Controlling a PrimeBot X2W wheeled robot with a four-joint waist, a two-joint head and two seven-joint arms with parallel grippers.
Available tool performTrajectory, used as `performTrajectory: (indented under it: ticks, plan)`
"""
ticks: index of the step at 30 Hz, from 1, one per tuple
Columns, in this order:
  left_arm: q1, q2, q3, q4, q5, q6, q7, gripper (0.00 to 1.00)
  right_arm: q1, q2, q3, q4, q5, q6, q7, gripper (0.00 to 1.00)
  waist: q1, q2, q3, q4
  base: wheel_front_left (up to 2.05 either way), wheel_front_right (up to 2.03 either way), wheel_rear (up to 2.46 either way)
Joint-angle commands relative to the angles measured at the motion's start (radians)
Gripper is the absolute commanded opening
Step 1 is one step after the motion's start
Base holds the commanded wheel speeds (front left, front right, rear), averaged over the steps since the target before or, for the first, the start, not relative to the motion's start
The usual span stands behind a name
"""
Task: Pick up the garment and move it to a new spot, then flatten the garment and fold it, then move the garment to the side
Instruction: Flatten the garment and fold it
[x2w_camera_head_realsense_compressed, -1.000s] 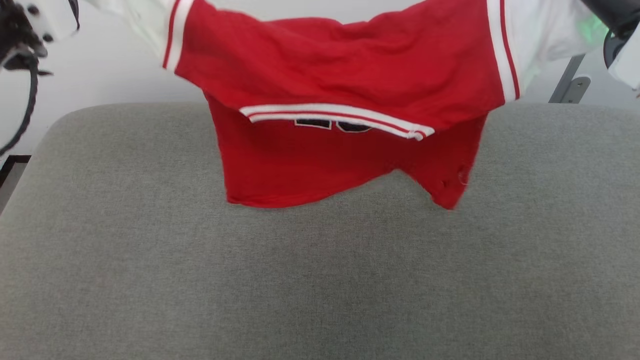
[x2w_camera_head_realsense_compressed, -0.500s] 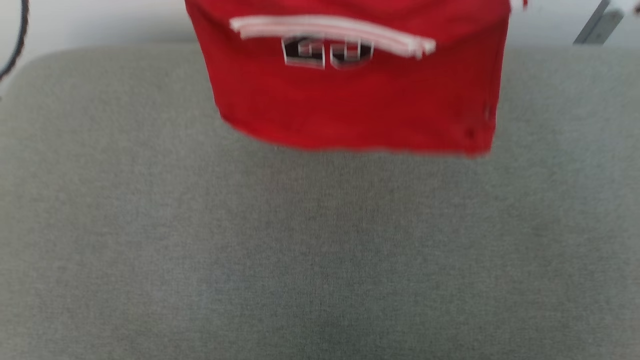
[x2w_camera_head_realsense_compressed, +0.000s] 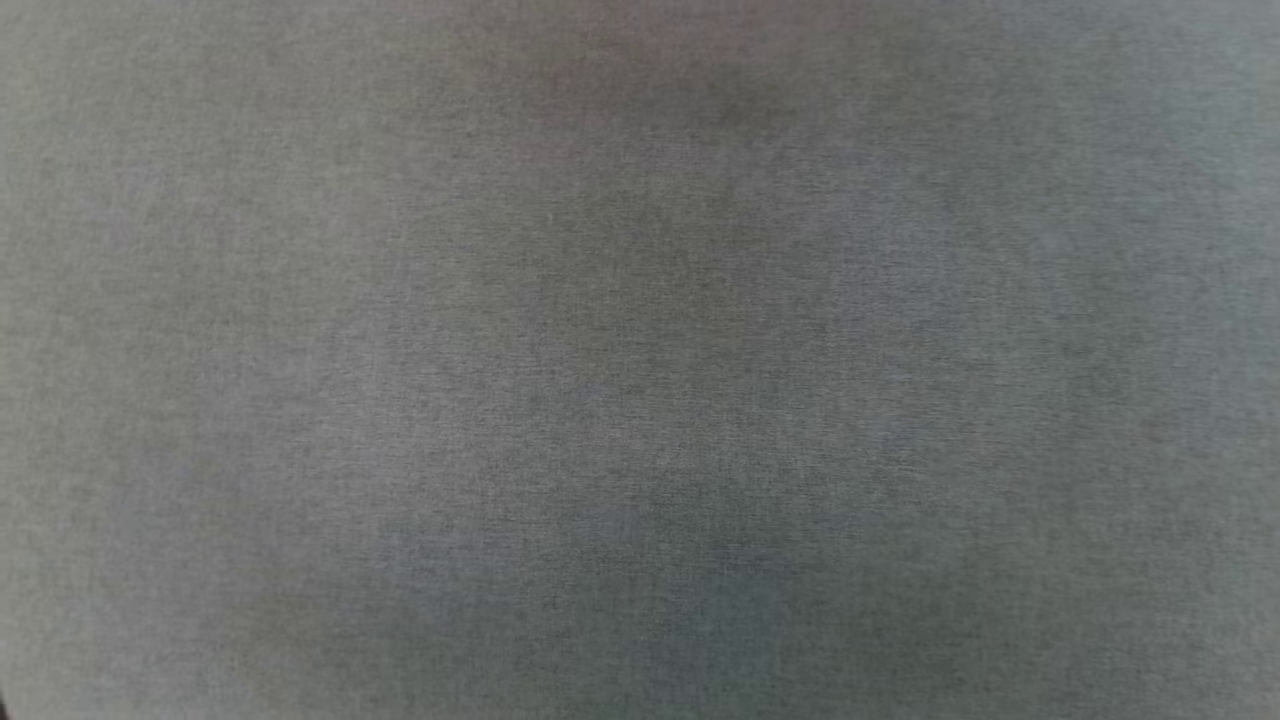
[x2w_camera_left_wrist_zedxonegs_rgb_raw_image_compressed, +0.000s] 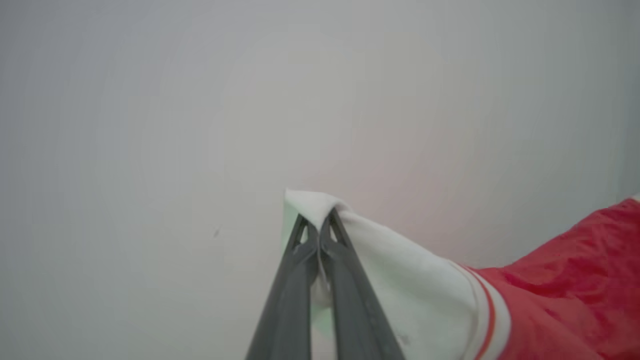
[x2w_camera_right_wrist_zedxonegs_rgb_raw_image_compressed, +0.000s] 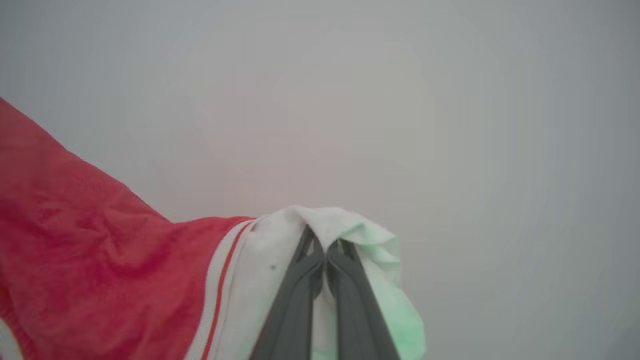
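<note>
While pinching white cloth ends: left gripper (x2w_camera_left_wrist_zedxonegs_rgb_raw_image_compressed: 318, 225), right gripper (x2w_camera_right_wrist_zedxonegs_rgb_raw_image_compressed: 324, 247), two; one red garment (x2w_camera_left_wrist_zedxonegs_rgb_raw_image_compressed: 575, 280), trailing to 4 o'clock.

The left gripper (x2w_camera_left_wrist_zedxonegs_rgb_raw_image_compressed: 318, 226), a pincer of two long dark grey fingers (x2w_camera_left_wrist_zedxonegs_rgb_raw_image_compressed: 287, 305), rises from the bottom middle with its jaws pressed together on cloth. Caught between the tips is a white fold of the large bright red thin sports garment (x2w_camera_left_wrist_zedxonegs_rgb_raw_image_compressed: 570, 295). The fold peaks just above the tips and wraps over both. From the pincer the white cloth runs down and to the right, crosses a white band with a thin red stripe, then turns to wrinkled red fabric far to the right. The cloth low between the fingers has a faint green tinge. Beyond the pincer lies a plain pale grey-white background (x2w_camera_left_wrist_zedxonegs_rgb_raw_image_compressed: 150, 115), with a tiny dark speck (x2w_camera_left_wrist_zedxonegs_rgb_raw_image_compressed: 216, 232) to the left of the tips.
</note>
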Motion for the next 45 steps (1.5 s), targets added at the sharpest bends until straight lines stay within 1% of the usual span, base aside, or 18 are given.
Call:
performTrajectory:
  ticks: [1, 5, 6, 7, 8, 12, 14, 17, 19, 23, 26, 28, 31, 36, 40, 43, 45]
  plan:
    - [0.050, -0.003, -0.003, 0.028, -0.006, -0.010, -0.009, 0.00, 0.030, 0.004, 0.023, 0.032, 0.024, -0.001, 0.007, 0.00, 0.0000, 0.0000, 0.007, 0.006, 0.00, 0.00, 0.00]
    - [0.150, -0.030, -0.022, 0.101, -0.039, -0.030, -0.002, 0.00, 0.101, 0.004, 0.104, 0.081, 0.121, -0.001, 0.047, 0.00, 0.0000, 0.0000, 0.009, 0.009, 0.00, 0.00, 0.00]
    - [0.150, -0.030, -0.022, 0.101, -0.039, -0.030, -0.002, 0.00, 0.101, 0.004, 0.104, 0.081, 0.121, -0.001, 0.047, 0.00, 0.0000, 0.0000, 0.009, 0.009, 0.00, 0.00, 0.00]
    - [0.204, -0.039, -0.035, 0.138, -0.052, -0.037, 0.030, 0.00, 0.147, 0.000, 0.140, 0.088, 0.187, -0.001, 0.090, 0.00, 0.0000, 0.0000, 0.005, 0.012, 0.00, 0.00, 0.00]
    - [0.204, -0.039, -0.035, 0.138, -0.052, -0.037, 0.030, 0.00, 0.147, 0.000, 0.140, 0.088, 0.187, -0.001, 0.090, 0.00, 0.0000, 0.0000, 0.005, 0.012, 0.00, 0.00, 0.00]
    - [0.287, -0.060, -0.061, 0.174, -0.106, -0.046, 0.149, 0.00, 0.223, -0.038, 0.218, 0.055, 0.307, -0.001, 0.195, 0.00, 0.0000, 0.0000, -0.009, 0.016, 0.00, 0.00, 0.00]
    - [0.333, -0.060, -0.061, 0.189, -0.141, -0.049, 0.232, 0.00, 0.262, -0.065, 0.246, 0.032, 0.371, -0.001, 0.254, 0.00, 0.0000, 0.0000, -0.021, 0.017, 0.00, 0.00, 0.00]
    - [0.395, -0.049, -0.073, 0.171, -0.189, -0.053, 0.344, 0.00, 0.316, -0.106, 0.276, -0.013, 0.446, -0.001, 0.333, 0.00, 0.0000, 0.0000, -0.044, 0.019, 0.00, 0.00, 0.00]
    - [0.437, -0.032, -0.081, 0.144, -0.217, -0.053, 0.406, 0.00, 0.361, -0.129, 0.288, -0.054, 0.512, -0.001, 0.385, 0.00, 0.0000, 0.0000, -0.062, 0.021, 0.00, 0.00, 0.00]
    - [0.542, 0.016, -0.087, 0.061, -0.268, -0.054, 0.496, 0.00, 0.463, -0.186, 0.291, -0.141, 0.621, -0.001, 0.471, 0.00, 0.0000, 0.0000, -0.104, 0.025, 0.00, 0.00, 0.00]
    - [0.627, 0.062, -0.097, -0.033, -0.289, -0.024, 0.538, 0.00, 0.547, -0.220, 0.275, -0.199, 0.684, -0.001, 0.515, 0.00, 0.0000, 0.0000, -0.133, 0.029, 0.00, 0.00, 0.00]
    - [0.684, 0.101, -0.099, -0.115, -0.303, 0.007, 0.557, 0.00, 0.604, -0.243, 0.256, -0.232, 0.721, -0.001, 0.538, 0.00, 0.0000, 0.0000, -0.152, 0.034, 0.00, 0.00, 0.00]
    - [0.783, 0.168, -0.107, -0.272, -0.330, 0.081, 0.588, 0.00, 0.688, -0.275, 0.238, -0.285, 0.753, -0.001, 0.578, 0.00, 0.0000, 0.0000, -0.179, 0.038, 0.00, 0.00, 0.00]
    - [0.949, 0.300, -0.108, -0.591, -0.384, 0.238, 0.621, 0.00, 0.828, -0.319, 0.202, -0.377, 0.792, -0.001, 0.650, 0.00, 0.0000, 0.0000, -0.211, 0.044, 0.00, 0.00, 0.00]
    - [1.073, 0.399, -0.117, -0.814, -0.433, 0.358, 0.643, 0.00, 0.940, -0.354, 0.176, -0.450, 0.812, -0.001, 0.723, 0.00, 0.0000, 0.0000, -0.227, 0.048, 0.00, 0.00, 0.00]
    - [1.151, 0.459, -0.125, -0.946, -0.476, 0.435, 0.655, 0.00, 1.021, -0.383, 0.155, -0.506, 0.820, -0.001, 0.787, 0.00, 0.0000, 0.0000, -0.231, 0.049, 0.00, 0.00, 0.00]
    - [1.196, 0.488, -0.130, -1.015, -0.496, 0.475, 0.655, 0.00, 1.077, -0.404, 0.133, -0.540, 0.821, -0.001, 0.824, 0.00, 0.0000, 0.0000, -0.230, 0.052, 0.00, 0.00, 0.00]
